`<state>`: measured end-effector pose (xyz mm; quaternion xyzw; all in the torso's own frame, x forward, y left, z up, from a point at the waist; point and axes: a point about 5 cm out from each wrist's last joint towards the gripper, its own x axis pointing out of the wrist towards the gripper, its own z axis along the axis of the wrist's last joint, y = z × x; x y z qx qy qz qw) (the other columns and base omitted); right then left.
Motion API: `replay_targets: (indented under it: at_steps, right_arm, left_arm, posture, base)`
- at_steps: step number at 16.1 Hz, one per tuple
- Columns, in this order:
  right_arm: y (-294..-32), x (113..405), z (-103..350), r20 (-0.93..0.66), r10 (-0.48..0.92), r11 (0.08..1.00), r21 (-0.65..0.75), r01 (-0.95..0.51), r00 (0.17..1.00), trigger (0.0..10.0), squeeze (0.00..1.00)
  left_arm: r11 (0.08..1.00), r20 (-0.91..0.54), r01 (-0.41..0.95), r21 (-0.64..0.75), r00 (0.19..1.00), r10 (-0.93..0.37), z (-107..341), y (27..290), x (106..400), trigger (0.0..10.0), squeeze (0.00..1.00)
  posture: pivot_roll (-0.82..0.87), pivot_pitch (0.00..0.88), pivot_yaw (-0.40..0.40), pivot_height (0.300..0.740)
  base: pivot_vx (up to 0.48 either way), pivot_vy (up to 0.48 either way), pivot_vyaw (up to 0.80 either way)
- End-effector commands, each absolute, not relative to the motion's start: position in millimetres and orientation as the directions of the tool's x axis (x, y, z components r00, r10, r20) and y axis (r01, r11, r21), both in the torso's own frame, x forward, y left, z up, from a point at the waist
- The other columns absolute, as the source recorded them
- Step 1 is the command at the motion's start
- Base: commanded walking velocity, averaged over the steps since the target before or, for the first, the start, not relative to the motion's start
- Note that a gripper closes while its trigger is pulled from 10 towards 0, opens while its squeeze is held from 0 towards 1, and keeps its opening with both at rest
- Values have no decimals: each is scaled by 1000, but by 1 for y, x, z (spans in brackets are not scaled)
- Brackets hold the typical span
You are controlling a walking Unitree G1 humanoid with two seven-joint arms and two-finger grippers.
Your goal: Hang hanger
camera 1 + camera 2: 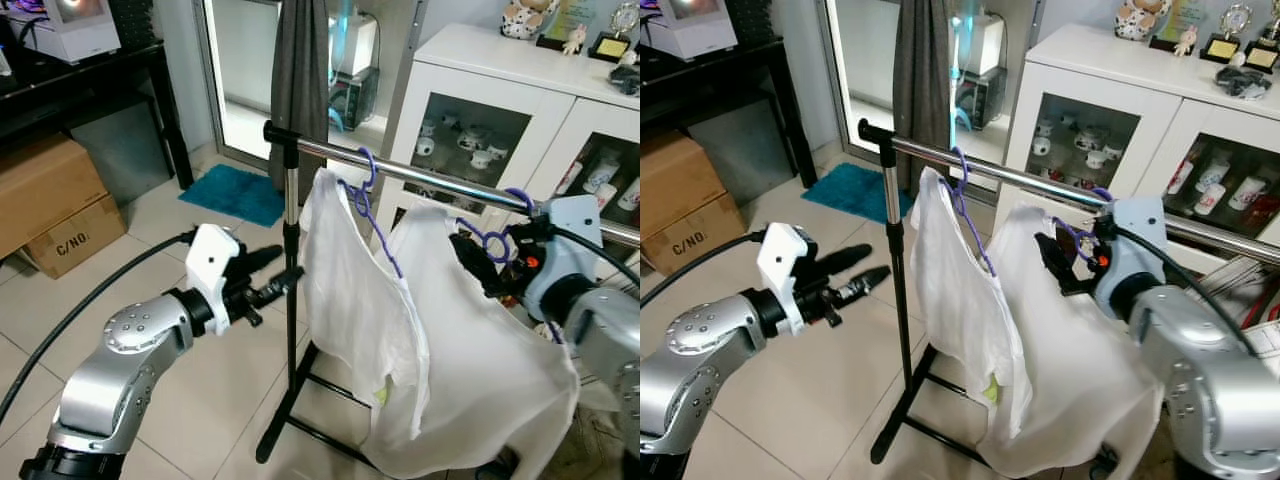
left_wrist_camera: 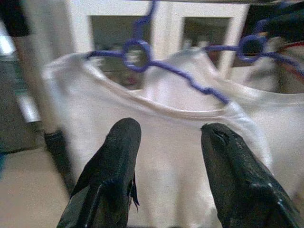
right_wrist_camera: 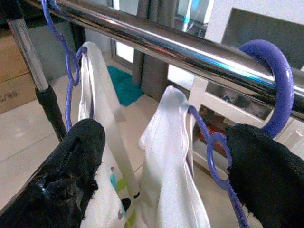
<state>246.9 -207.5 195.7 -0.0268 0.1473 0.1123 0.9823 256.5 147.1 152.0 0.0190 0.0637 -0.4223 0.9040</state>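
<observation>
Leftmost, the left gripper [image 1: 275,275] hovers beside the upright pole of the clothes rack [image 1: 291,300], its two black fingers [image 2: 114,161] spread apart and holding nothing; its wrist view looks straight at the first white shirt [image 1: 350,290] on a purple hanger [image 1: 362,195], whose hook is over the chrome rail [image 1: 420,175].

Further right, a second purple hanger [image 3: 278,85] carries another white shirt [image 1: 480,380]. In the right wrist view its hook curls over the rail, so it looks hung or nearly so, though I cannot tell whether it bears fully on the rail.

Judging by its thin plastic loops, this hanger should be light and fairly stiff but slippery, while the shirt is soft, limp and likely to swing. The neck just under the hook looks the safest place to hold.

At the right, the right gripper [image 1: 490,262] sits close under the rail with its fingers wide apart either side of that neck; it looks released, not clamped, though one finger may be touching the hook.
</observation>
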Motion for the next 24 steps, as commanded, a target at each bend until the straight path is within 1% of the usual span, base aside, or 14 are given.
replay_targets:
  at_steps: [1, 3, 4, 5, 8, 11, 13, 14, 16, 17, 18, 19, 22, 24]
  right_arm:
    - [-220, 254, 197, -312, 179, 980, -30, -198, 933, 10000, 1000]
    - [-225, 261, 191, -346, 188, 977, -27, -210, 919, 10000, 1000]
    - [-229, 265, 185, -382, 208, 974, -1, -225, 900, 10000, 133]
    - [-235, 267, 181, -410, 207, 974, -3, -228, 888, 10000, 0]
    - [-245, 257, 186, -418, 277, 955, 24, -295, 865, 10000, 0]
    - [-241, 239, 188, -376, 408, 911, 106, -399, 832, 10000, 0]
    - [-240, 226, 185, -399, 431, 898, 99, -430, 809, 10000, 0]
    - [-242, 213, 185, -407, 447, 890, 108, -444, 797, 10000, 0]
    - [-246, 205, 189, -395, 437, 895, 103, -434, 808, 10000, 0]
    - [-251, 204, 192, -377, 413, 907, 89, -411, 829, 10000, 0]
    - [-260, 207, 203, -316, 349, 936, 66, -347, 882, 10000, 0]
    - [-265, 209, 213, -274, 324, 945, 47, -323, 906, 10000, 0]
    - [-265, 216, 215, -257, 323, 945, 27, -327, 911, 10000, 0]
    - [-257, 234, 200, -305, 307, 945, -11, -326, 901, 10000, 0]
  left_arm:
    - [564, -116, 825, -28, 557, -822, 159, 139, 257, 10000, 0]
    - [517, -119, 855, -37, 510, -852, 161, 135, 257, 10000, 0]
    - [491, -124, 871, -40, 483, -867, 162, 133, 257, 10000, 0]
    - [470, -134, 882, -37, 461, -877, 162, 131, 258, 10000, 0]
    - [454, -145, 891, -18, 447, -883, 165, 132, 263, 10000, 0]
    - [448, -147, 894, -18, 441, -885, 165, 130, 267, 10000, 0]
    - [436, -149, 900, -23, 428, -891, 164, 129, 268, 10000, 0]
    - [425, -153, 905, -22, 417, -896, 163, 127, 270, 10000, 0]
    - [417, -153, 909, -20, 410, -899, 163, 126, 271, 10000, 0]
    - [414, -150, 910, -20, 406, -901, 163, 125, 271, 10000, 0]
    - [408, -138, 913, -22, 401, -906, 164, 123, 272, 10000, 0]
    - [403, -129, 915, -23, 397, -909, 164, 122, 272, 10000, 0]
    - [399, -125, 917, -21, 394, -911, 165, 121, 273, 10000, 0]
    - [405, -124, 914, -22, 399, -908, 164, 122, 272, 10000, 0]
  posture:
    - [-125, 0, -45, 740]
    - [-125, 0, -42, 740]
    - [-123, 0, -42, 740]
    - [-117, 0, -47, 740]
    - [-127, 0, -32, 740]
    - [-147, 0, -7, 740]
    - [-169, 0, 13, 740]
    - [-189, 0, 32, 740]
    - [-210, 0, 49, 740]
    - [-212, 0, 50, 740]
    - [-217, 0, 54, 740]
    - [-219, 0, 57, 740]
    - [-211, 0, 48, 740]
    - [-199, 0, 41, 740]
  base:
    - [0, 0, 0]
    - [0, 0, 0]
    - [0, 0, 0]
    - [0, 0, 0]
    - [0, 0, 0]
    - [0, 0, 0]
    - [0, 0, 0]
    - [0, 0, 0]
    - [0, 0, 0]
    - [0, 0, 0]
    - [0, 0, 0]
    - [0, 0, 0]
    - [0, 0, 0]
    - [0, 0, 0]
